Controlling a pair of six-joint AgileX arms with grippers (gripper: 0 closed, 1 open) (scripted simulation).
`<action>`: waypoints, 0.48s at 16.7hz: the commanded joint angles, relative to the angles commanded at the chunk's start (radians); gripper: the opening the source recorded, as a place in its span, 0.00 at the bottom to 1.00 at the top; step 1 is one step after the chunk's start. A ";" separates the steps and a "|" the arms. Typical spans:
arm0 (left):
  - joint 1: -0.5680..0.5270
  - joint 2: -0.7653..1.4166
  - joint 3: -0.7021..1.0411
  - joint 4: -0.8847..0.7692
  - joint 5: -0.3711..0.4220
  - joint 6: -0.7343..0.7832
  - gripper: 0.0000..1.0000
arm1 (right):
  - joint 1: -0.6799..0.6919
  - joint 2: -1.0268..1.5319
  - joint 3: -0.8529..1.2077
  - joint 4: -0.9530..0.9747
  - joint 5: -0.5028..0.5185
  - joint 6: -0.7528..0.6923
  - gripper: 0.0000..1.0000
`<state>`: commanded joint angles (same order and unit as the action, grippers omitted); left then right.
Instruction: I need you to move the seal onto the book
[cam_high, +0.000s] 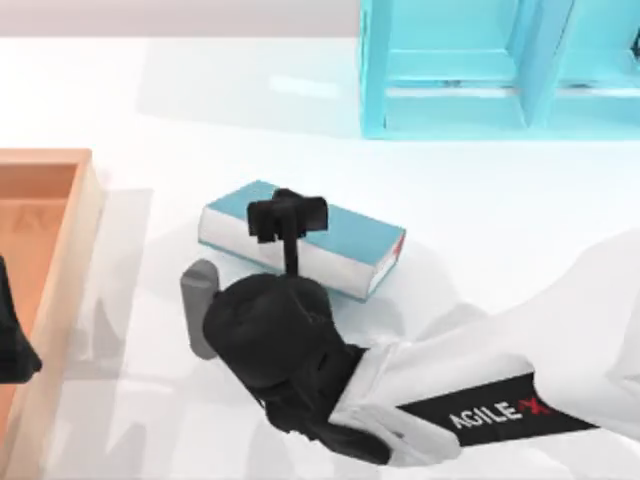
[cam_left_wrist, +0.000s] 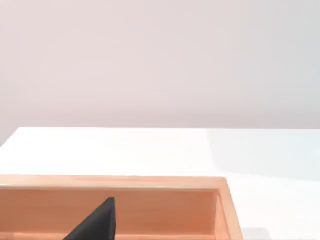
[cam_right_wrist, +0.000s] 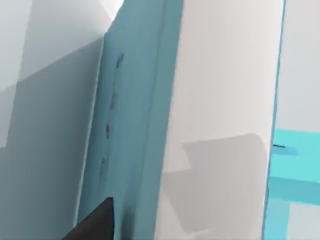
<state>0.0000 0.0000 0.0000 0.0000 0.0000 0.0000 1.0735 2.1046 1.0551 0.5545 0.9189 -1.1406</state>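
Observation:
The teal-blue book lies flat near the table's middle, white page edges facing front and a red mark at its right corner. My right gripper hangs over the book's left half, its fingers spread apart; its black wrist covers the table just in front. The right wrist view looks close along the book, with one dark fingertip at the picture's edge and nothing held beside it. The seal is hidden. My left arm is parked at the far left over the wooden tray, one fingertip in its wrist view.
A grey part of my right arm sits just left of the wrist, in front of the book's left end. A wooden tray runs along the left edge. A teal shelf unit stands at the back right.

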 joint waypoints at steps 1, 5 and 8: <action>0.000 0.000 0.000 0.000 0.000 0.000 1.00 | 0.032 -0.015 -0.015 -0.034 0.023 0.035 1.00; 0.000 0.000 0.000 0.000 0.000 0.000 1.00 | 0.185 -0.085 -0.074 -0.198 0.138 0.206 1.00; 0.000 0.000 0.000 0.000 0.000 0.000 1.00 | 0.283 -0.140 -0.112 -0.299 0.228 0.314 1.00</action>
<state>0.0000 0.0000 0.0000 0.0000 0.0000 0.0000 1.3570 1.9647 0.9435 0.2556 1.1469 -0.8265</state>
